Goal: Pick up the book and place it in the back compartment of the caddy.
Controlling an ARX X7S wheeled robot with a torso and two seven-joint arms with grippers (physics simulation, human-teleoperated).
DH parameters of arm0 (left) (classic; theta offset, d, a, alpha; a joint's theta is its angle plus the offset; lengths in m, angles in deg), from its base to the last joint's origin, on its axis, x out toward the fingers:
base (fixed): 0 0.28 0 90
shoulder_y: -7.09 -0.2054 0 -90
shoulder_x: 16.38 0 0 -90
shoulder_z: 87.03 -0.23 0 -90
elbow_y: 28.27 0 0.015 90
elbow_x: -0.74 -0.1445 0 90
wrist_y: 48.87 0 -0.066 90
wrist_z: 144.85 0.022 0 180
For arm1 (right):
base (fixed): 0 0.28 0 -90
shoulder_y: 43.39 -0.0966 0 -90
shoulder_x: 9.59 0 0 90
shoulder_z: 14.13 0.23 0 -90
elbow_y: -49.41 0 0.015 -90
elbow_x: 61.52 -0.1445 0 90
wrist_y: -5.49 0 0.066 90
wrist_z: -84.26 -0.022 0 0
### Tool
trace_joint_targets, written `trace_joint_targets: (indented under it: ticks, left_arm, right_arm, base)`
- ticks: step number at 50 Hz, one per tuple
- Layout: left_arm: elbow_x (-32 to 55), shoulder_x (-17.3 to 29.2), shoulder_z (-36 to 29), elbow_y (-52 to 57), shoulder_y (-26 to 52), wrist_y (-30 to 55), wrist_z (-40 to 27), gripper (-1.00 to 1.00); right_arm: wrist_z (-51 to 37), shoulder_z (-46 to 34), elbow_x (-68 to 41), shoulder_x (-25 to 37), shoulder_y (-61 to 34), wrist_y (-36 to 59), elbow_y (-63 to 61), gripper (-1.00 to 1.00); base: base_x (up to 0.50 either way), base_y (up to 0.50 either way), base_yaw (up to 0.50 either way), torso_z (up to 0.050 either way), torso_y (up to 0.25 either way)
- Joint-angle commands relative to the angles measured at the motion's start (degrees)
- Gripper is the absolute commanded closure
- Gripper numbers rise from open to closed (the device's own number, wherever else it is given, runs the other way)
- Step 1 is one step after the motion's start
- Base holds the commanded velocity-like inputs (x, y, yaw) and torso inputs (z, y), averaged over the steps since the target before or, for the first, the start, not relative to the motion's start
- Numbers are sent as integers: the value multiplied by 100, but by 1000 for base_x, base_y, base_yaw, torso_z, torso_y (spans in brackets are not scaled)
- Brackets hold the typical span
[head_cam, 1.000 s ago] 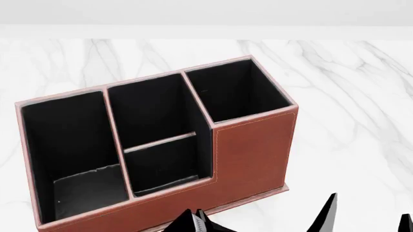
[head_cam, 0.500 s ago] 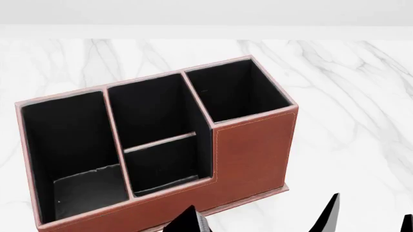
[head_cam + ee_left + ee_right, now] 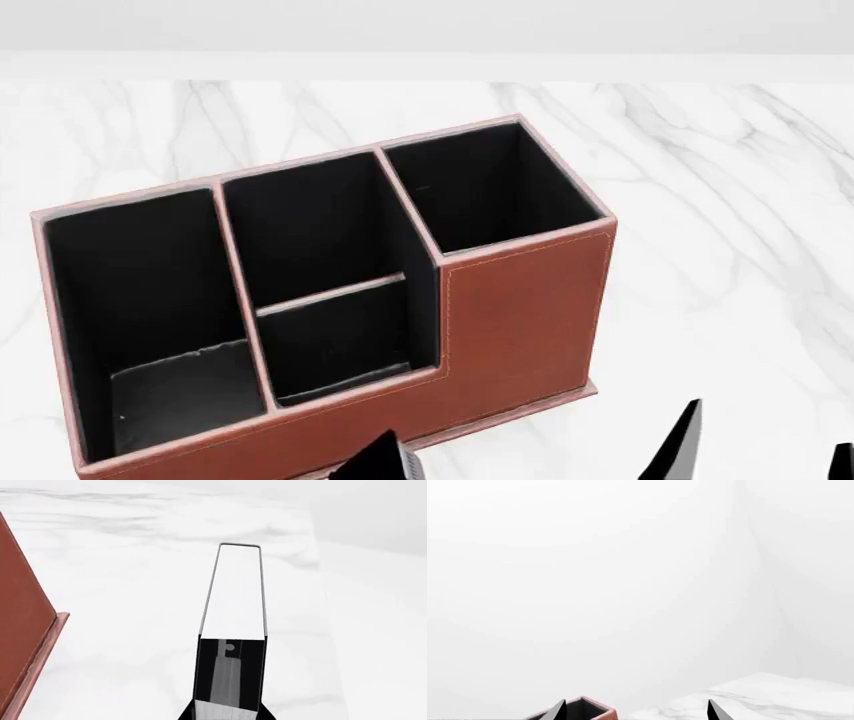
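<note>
— While the caddy (image 3: 521, 310) sits on the marble table (image 3: 721, 200), where's the book (image 3: 230, 630)?
— Clamped in the left gripper (image 3: 229, 710), edge-on above the table beside the caddy's wall.
— The back compartment (image 3: 340, 340)?
— Holds nothing.
— And the right gripper (image 3: 635, 711)?
— Fingertips spread apart, gripping nothing, raised off to the right of the caddy.

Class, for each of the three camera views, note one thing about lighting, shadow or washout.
Head view: even light, the caddy casts almost no shadow on the marble table. Left wrist view: marble washed pale, veins faint. Right wrist view: mostly blank white, only the caddy's corner shows.
</note>
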Motion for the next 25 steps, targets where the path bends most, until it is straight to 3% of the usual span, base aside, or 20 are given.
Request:
trace_joint_targets:
  ticks: [1,25]
  left_arm:
    - [179,248,15,532,-45,197,-147,100]
    - [356,1018,161,1964,-203,528,-570,100]
  right_arm:
    - [-13,-21,17,5,8,-1,-10,-100]
    - [-21,-50,32,10,-13,-24,30,-100]
  base:
    - [0,0,0,0,0]
    - [0,0,0,0,1]
